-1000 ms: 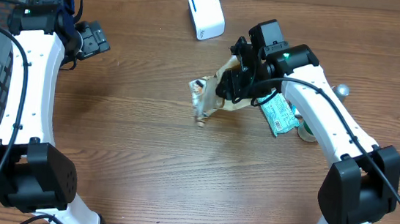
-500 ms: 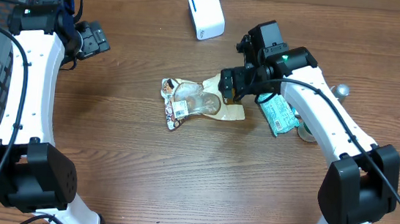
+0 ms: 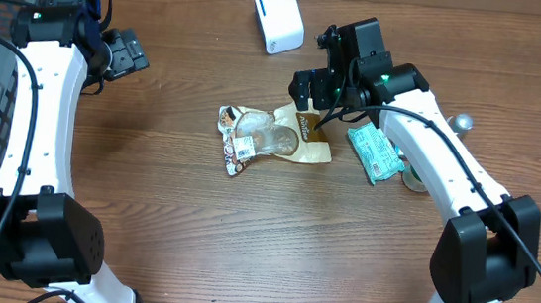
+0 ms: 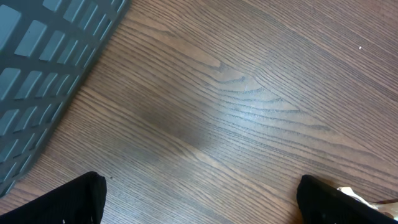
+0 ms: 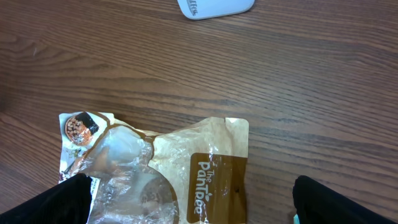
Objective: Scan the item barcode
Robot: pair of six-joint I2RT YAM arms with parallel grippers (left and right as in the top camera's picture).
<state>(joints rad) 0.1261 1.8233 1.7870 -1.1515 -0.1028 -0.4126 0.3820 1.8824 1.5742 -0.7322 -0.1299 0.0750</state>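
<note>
The snack bag point(image 5: 186, 168) lies flat beneath the right claw point(image 3: 316, 76), which hangs released.

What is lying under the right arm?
A green packet, its right edge covered by the right arm; a roundish object beside it is mostly hidden.

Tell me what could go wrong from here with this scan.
1. The brown bag lies flat on the table, unheld, by the open right gripper; a regrasp may pinch only thin film and slip.
2. Its crinkled, glossy wrap could hide or glare the code from the white scanner.
3. The green packet sits close beside the right arm and could get knocked.
</note>
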